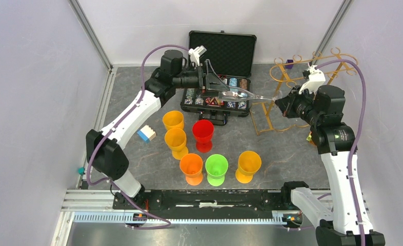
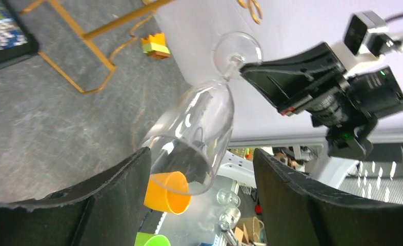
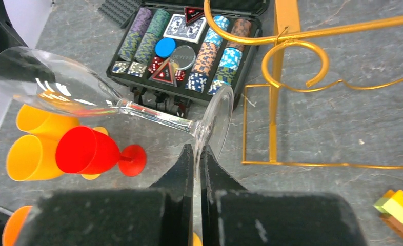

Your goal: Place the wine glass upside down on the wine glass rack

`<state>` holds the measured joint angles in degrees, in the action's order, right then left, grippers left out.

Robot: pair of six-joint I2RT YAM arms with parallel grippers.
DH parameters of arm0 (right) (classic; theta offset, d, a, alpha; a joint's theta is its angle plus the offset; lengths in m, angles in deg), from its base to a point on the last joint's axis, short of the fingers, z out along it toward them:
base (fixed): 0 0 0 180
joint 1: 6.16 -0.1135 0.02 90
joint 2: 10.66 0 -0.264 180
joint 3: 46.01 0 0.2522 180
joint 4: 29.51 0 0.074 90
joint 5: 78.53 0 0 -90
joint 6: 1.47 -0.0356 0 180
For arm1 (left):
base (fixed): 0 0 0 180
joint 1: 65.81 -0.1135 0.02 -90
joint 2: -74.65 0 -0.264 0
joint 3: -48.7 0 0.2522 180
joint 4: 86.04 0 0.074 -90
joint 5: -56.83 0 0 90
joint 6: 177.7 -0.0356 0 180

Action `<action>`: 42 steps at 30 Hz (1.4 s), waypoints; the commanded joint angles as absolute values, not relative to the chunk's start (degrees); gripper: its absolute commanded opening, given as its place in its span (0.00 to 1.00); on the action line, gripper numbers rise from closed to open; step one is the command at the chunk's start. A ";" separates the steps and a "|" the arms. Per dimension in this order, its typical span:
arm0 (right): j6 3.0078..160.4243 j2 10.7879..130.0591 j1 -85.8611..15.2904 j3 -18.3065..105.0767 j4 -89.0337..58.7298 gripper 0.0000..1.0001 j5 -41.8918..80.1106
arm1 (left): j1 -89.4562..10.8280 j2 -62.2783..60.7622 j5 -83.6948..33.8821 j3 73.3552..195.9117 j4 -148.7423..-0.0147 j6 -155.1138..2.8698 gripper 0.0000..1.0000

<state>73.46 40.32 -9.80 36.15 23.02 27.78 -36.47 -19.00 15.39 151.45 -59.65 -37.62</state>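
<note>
The clear wine glass (image 1: 235, 94) hangs level in the air between my two grippers, above the open case. My right gripper (image 1: 282, 102) is shut on the rim of its round foot, as the right wrist view shows (image 3: 197, 151); the stem and bowl (image 3: 61, 87) stretch away to the left. My left gripper (image 1: 213, 84) is open, its fingers wide apart on either side of the bowl's mouth (image 2: 199, 128), with the rim near the left finger (image 2: 122, 174). The gold wire wine glass rack (image 1: 291, 77) stands just right of the foot, its curled hook (image 3: 291, 51) near it.
An open black case of poker chips (image 1: 220, 61) lies under the glass. Several plastic goblets, red (image 1: 203, 132), yellow, orange and green, stand in front of it. A small white and blue block (image 1: 147, 133) lies at left, a yellow-green block (image 3: 399, 207) by the rack's base.
</note>
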 commanded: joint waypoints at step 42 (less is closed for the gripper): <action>97.56 48.87 -14.02 50.37 2.02 0.00 31.09 | -42.00 -9.17 -25.56 160.36 -27.54 -57.71 0.84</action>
